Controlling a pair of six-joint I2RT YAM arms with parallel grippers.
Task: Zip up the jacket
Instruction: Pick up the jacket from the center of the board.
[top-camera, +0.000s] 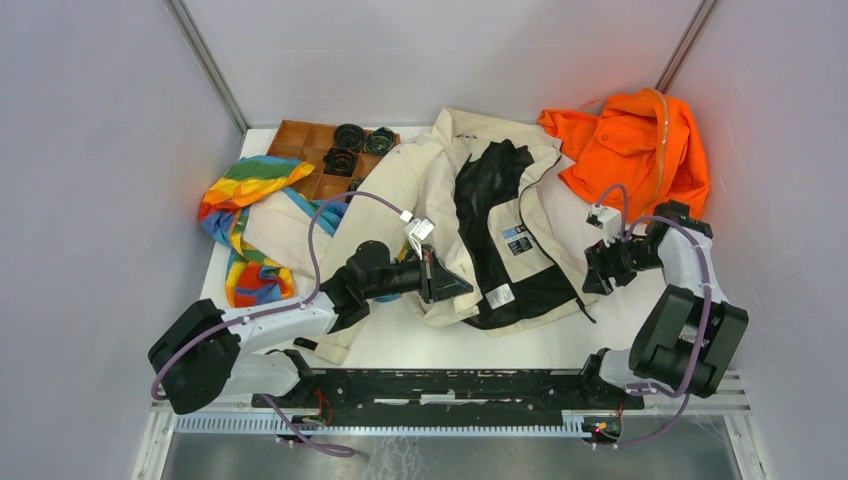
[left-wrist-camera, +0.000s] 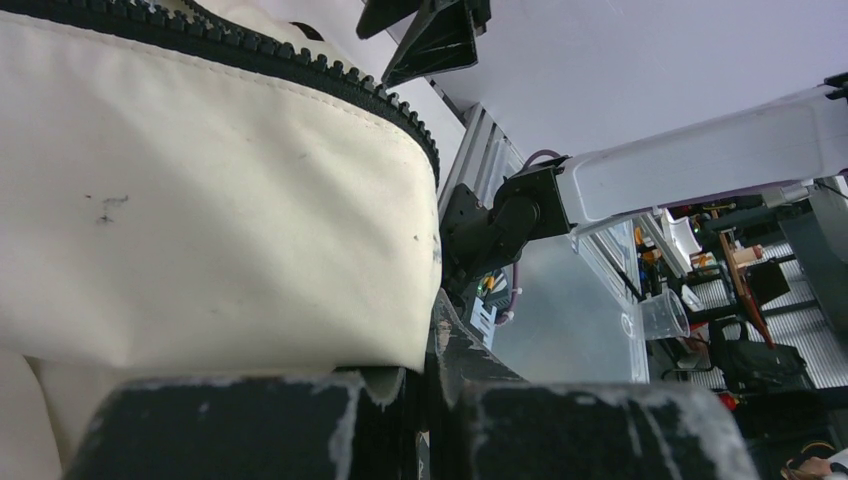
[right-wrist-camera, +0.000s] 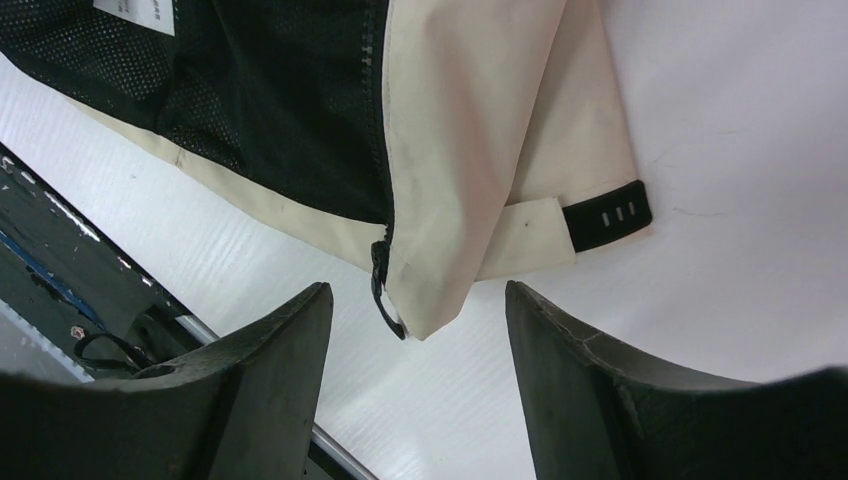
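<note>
The cream jacket (top-camera: 425, 185) lies open on the table, black lining (top-camera: 480, 200) facing up. My left gripper (top-camera: 455, 285) is shut on the bottom hem of its left front panel. In the left wrist view, cream fabric (left-wrist-camera: 200, 220) edged with dark zipper teeth (left-wrist-camera: 330, 75) is pinched in the gripper (left-wrist-camera: 430, 385). My right gripper (top-camera: 588, 272) is at the jacket's right bottom corner. In the right wrist view the gripper (right-wrist-camera: 415, 300) is open, with the hem corner (right-wrist-camera: 440, 290) and the zipper's bottom end (right-wrist-camera: 385, 295) between the fingertips, touching neither finger.
A bright orange garment (top-camera: 630, 150) lies at the back right. A rainbow-striped cloth (top-camera: 245, 230) lies at the left, next to a brown tray (top-camera: 305, 150) with black round parts. A black rail (top-camera: 450, 385) runs along the near edge. A black tab (right-wrist-camera: 607, 215) marks the jacket's cuff.
</note>
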